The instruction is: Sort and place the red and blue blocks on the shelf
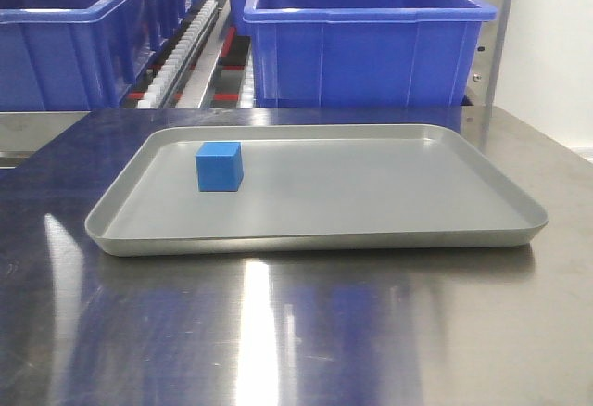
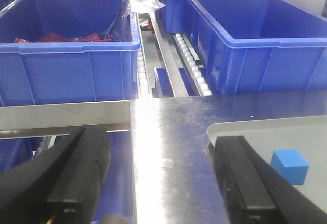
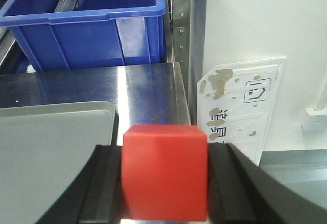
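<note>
Bright blue block [image 1: 219,166] on grey tray [image 1: 371,230]; plain red block [image 3: 164,172]; blue bins [image 1: 366,40].

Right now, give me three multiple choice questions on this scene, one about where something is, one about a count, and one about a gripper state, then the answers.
1. Where is the blue block?
A. On the grey tray, toward its left side
B. Inside a blue bin
C. On the bare steel table

2. How many blocks lie on the tray in the front view?
A. None
B. One
C. Two

3. What is the right gripper doing?
A. Open and empty
B. Shut on the blue block
C. Shut on the red block

Answers:
1. A, the front view shows the cube resting inside the tray's rim, left of centre.
2. B, only the blue cube sits there.
3. C, the right wrist view shows the red cube filling the space between both fingers.
</note>
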`<state>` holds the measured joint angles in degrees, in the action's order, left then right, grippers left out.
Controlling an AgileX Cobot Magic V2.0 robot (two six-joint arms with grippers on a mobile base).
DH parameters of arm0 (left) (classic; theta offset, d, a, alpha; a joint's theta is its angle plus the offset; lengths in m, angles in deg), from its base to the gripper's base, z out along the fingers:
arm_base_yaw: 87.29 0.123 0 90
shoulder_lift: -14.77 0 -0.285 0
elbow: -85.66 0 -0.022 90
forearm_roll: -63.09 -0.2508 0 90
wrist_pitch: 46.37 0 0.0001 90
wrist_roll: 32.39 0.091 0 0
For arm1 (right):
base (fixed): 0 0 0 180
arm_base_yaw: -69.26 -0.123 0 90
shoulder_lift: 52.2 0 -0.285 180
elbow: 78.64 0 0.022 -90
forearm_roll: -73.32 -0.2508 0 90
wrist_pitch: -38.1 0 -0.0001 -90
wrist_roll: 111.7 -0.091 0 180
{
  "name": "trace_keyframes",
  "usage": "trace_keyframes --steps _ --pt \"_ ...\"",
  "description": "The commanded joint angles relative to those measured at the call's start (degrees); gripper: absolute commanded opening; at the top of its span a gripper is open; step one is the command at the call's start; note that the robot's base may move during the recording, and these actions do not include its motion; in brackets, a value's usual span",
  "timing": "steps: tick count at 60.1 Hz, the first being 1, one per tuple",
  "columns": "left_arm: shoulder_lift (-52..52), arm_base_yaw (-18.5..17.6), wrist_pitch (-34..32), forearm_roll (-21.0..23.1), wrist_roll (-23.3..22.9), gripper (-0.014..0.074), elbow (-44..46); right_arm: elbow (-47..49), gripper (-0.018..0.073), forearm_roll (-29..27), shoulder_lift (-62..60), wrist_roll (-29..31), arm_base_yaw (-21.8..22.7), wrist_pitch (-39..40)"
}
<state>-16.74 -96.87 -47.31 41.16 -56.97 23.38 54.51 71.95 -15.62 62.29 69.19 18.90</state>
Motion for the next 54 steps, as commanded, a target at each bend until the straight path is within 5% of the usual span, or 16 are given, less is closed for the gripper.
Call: trace_keyframes --steps 1,54 --pt "-0.2 0.1 -4.3 0.0 -0.3 0.0095 1.7 1.5 0.0059 0.6 0.0 0.1 0.4 5.3" --pt "-0.2 0.1 -5.6 0.0 -0.3 0.0095 -0.4 1.5 0.0059 0.6 0.0 0.1 0.4 5.3"
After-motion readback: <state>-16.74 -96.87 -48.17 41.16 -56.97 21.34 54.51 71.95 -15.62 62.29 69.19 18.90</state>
